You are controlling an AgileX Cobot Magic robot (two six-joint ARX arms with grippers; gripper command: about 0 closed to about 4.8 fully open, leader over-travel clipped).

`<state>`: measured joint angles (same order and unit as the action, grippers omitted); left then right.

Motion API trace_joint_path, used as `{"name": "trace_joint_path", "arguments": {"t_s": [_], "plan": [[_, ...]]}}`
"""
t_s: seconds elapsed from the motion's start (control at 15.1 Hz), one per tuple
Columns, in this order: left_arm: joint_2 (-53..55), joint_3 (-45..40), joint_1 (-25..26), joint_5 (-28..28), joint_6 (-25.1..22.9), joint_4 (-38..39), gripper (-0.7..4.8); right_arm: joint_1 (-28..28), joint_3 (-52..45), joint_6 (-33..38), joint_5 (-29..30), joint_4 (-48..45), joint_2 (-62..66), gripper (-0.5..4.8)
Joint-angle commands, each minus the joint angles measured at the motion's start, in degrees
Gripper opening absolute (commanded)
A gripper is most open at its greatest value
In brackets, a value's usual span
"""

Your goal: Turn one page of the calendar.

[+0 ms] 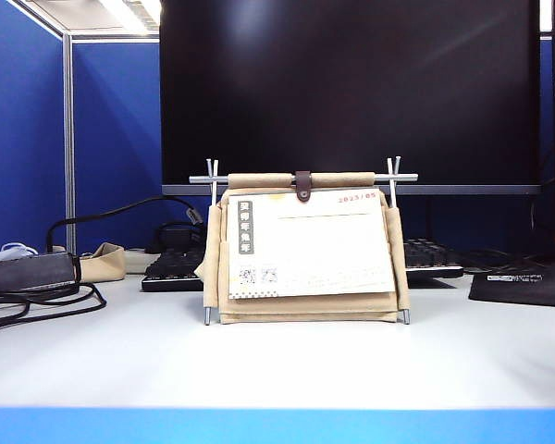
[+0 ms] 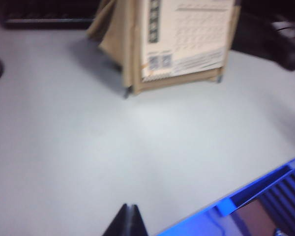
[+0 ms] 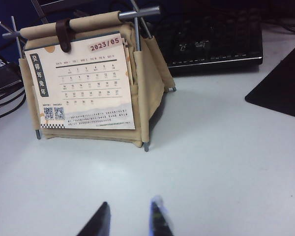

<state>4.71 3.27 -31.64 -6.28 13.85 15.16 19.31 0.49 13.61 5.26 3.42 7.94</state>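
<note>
The calendar (image 1: 305, 242) stands upright mid-table on its beige canvas stand, with silver rods and a brown strap over the top bar. Its front page (image 1: 310, 242), white with red 2023/05 print, hangs flat against the stand. In the right wrist view the calendar (image 3: 147, 73) sits well ahead of my right gripper (image 3: 131, 209), which is open with bare table between its fingers. In the left wrist view the calendar (image 2: 123, 44) is far beyond my left gripper (image 2: 131, 208), whose fingers are pressed together on nothing. Neither gripper appears in the exterior view.
A big black monitor (image 1: 351, 92) stands right behind the calendar. A keyboard (image 1: 171, 270) lies behind it, a black mat (image 1: 527, 282) at the right, cables and a grey box (image 1: 28, 273) at the left. The table's blue front edge (image 1: 277, 425) runs along the near side.
</note>
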Motion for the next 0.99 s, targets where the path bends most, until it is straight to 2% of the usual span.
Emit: {"name": "trace_joint_path", "arguments": {"t_s": [0.07,0.2,0.33,0.46,0.66,0.73,0.79,0.86,0.93,0.99], "plan": [[0.7,3.7,0.0,-1.5,-2.7,-3.2,-0.03,0.1,-0.1,-2.5,1.0,-3.3,0.0,1.80],[1.2,4.8,0.0,-0.4,-2.7,-4.3,-0.03,0.1,-0.1,-2.5,0.9,-3.7,0.0,1.80],[3.9,9.4,0.0,-0.4,-3.2,-5.9,-0.03,0.6,0.2,0.3,4.0,-11.0,0.0,1.80],[9.2,13.6,0.0,-0.4,-4.9,-6.0,-0.03,1.7,2.8,-0.1,1.9,-12.0,0.3,1.80],[22.8,20.9,-0.1,-2.4,-9.9,-8.8,-0.02,2.2,9.0,-3.6,1.1,-11.6,6.9,1.80],[26.5,22.5,-0.1,-2.3,-9.7,-10.0,-0.02,2.2,11.2,-5.6,1.1,-11.6,10.4,1.80],[32.3,24.5,0.0,-2.0,-8.7,-12.3,0.22,2.2,13.9,-7.2,1.1,-11.8,14.8,1.80],[36.2,25.6,0.0,-2.1,-8.7,-13.6,0.87,2.1,16.2,-8.0,1.1,-11.8,18.8,1.80],[40.2,26.3,0.0,-2.3,-8.6,-15.6,1.87,2.1,18.8,-8.0,2.3,-11.9,23.9,1.80],[45.1,26.4,0.0,-3.2,-6.4,-18.3,3.56,1.9,21.6,-8.0,5.8,-12.0,29.4,1.80]]}}
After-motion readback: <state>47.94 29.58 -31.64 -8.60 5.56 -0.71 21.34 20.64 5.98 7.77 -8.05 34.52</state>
